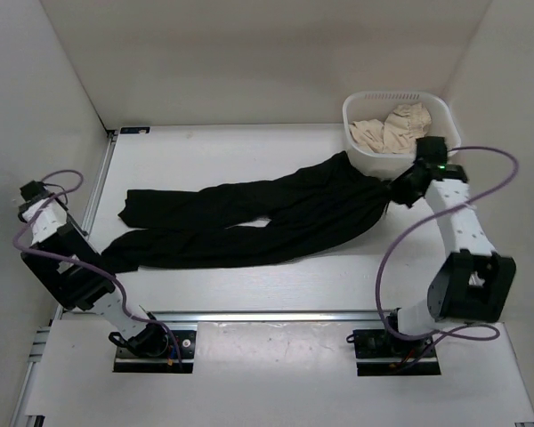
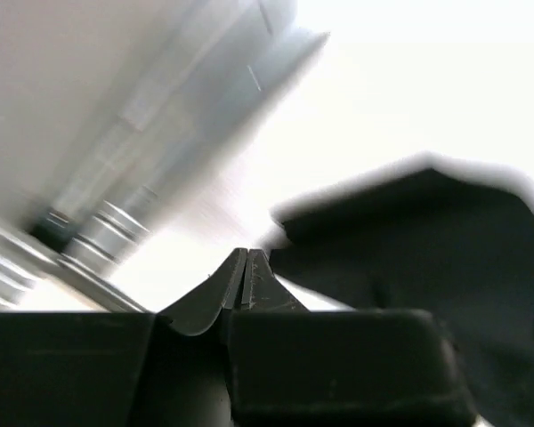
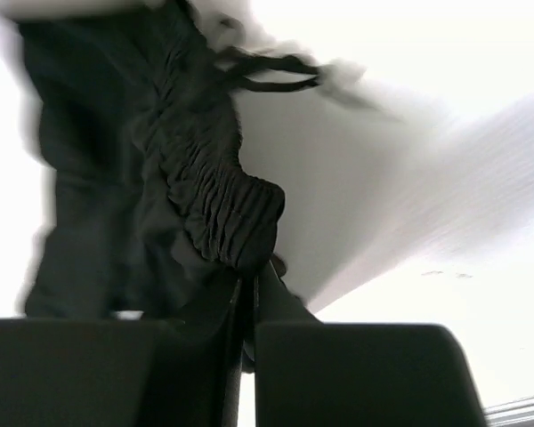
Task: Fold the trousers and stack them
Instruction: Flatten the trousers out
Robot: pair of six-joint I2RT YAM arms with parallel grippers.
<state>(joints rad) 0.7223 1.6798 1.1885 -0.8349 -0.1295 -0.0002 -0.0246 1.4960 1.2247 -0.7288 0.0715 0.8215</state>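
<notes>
White basket (image 1: 350,122) of beige cloth (image 1: 392,132) beside right gripper (image 3: 249,279) tight on trousers (image 1: 276,213); left gripper (image 2: 247,260) closed, empty.

A white basket (image 1: 363,153) stood at the far right corner of the table (image 1: 249,151), holding crumpled beige cloth (image 1: 387,132) inside.

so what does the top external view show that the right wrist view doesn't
Only top external: the trousers full length, legs stretched left, the left arm, beige cloth in a white basket. Only right wrist: the gathered waistband pinched in the shut jaws. Both: the right gripper holding the black trousers.
</notes>
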